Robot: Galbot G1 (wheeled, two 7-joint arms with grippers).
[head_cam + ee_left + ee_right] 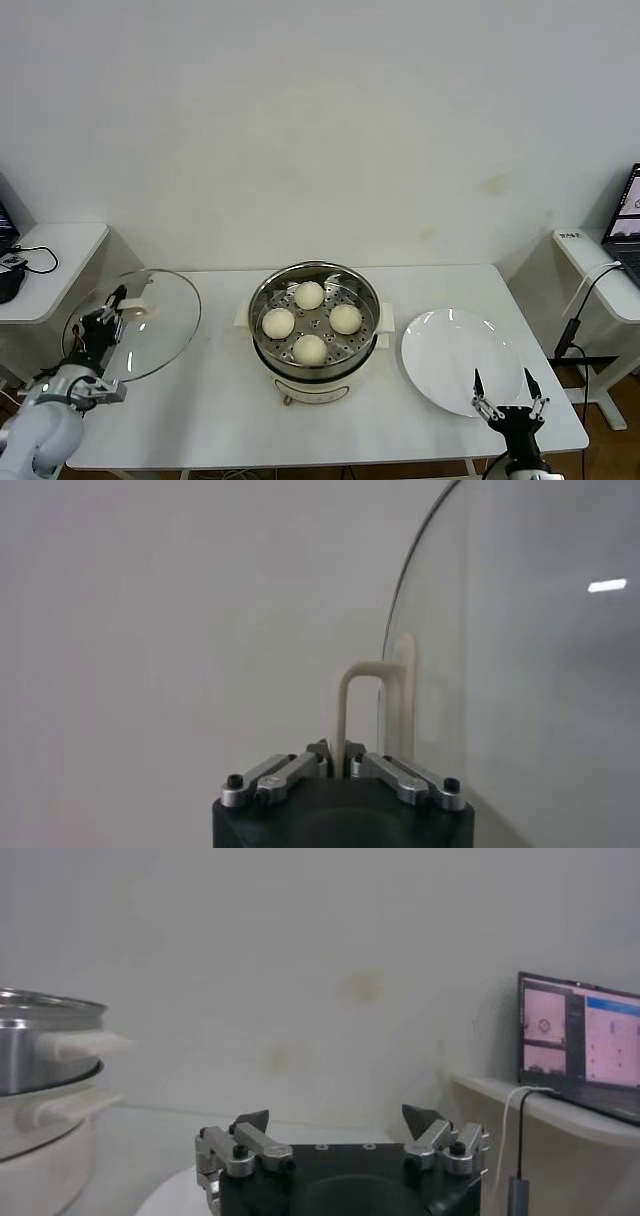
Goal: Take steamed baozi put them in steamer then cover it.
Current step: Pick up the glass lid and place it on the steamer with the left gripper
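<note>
White wall fills the upper half of the head view, with a white table (220, 400) below it. At the table's centre stands the steamer (315, 335), uncovered, its perforated tray holding all four baozi (310, 295) in a diamond, each apart from the others. Lower left in the frame, the left gripper (112, 312) holds the cover (150, 325) tilted on edge above the table's left end, well apart from the steamer; its fingers are clamped on the cream handle (350, 715). Right of the steamer lies an empty white plate (455, 360). At the lower right, the right gripper (505, 392) hovers over the plate's near rim, fingers spread wide and holding nothing. A laptop (578, 1043) sits on a side shelf at far right.
</note>
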